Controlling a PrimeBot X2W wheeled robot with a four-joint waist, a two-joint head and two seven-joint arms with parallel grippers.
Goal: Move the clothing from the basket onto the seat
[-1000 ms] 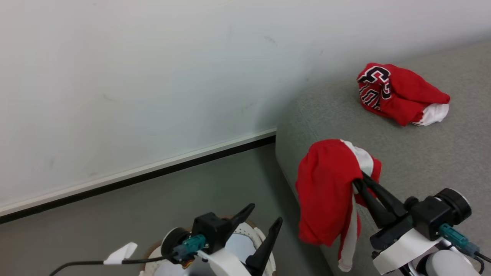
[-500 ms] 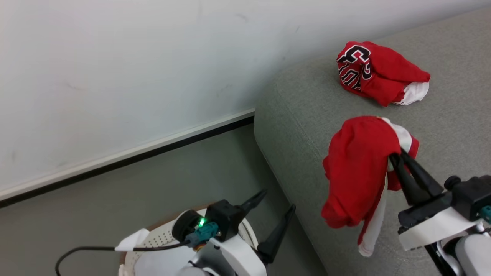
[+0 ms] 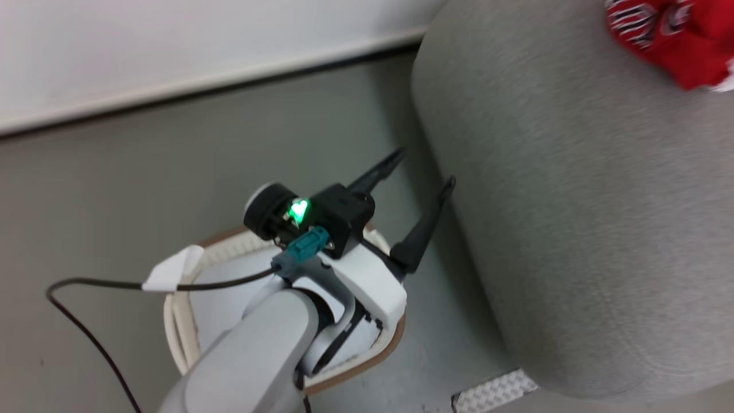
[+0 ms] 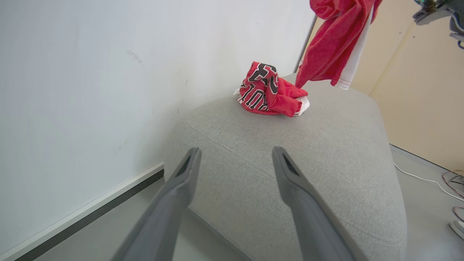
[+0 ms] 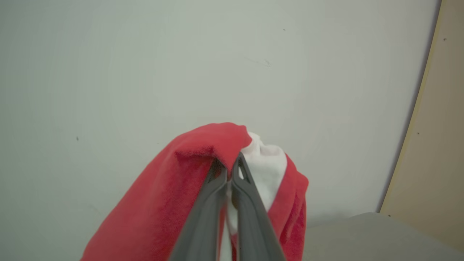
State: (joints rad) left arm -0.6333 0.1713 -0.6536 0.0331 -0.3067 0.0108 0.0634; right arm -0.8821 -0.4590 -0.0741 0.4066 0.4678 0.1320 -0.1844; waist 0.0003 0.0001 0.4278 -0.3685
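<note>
Camera has tipped down to the basket [image 3: 175, 327]; right tool [image 5: 229, 163] pinches red garment [image 5: 163, 203] above the seat [image 4: 290, 174], undropped; left tool [image 4: 235, 149] spread

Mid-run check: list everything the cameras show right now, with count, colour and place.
seat: one, grey, against the wall.
jersey: one, red with black white-edged characters, crumpled on top of the seat.
red and white garment: one, hanging from the right gripper.
basket: one, cream with a brown rim, on the floor beside the seat.
pale pad: one, bluish-white, inside the basket.
wall: white, behind the seat.
floor: grey-green.
textured plate: one, pale, on the floor at the seat's foot.
beige panel: one, beyond the seat.
left gripper: dark, open, above the basket.
right gripper: dark, shut on the garment.
</note>
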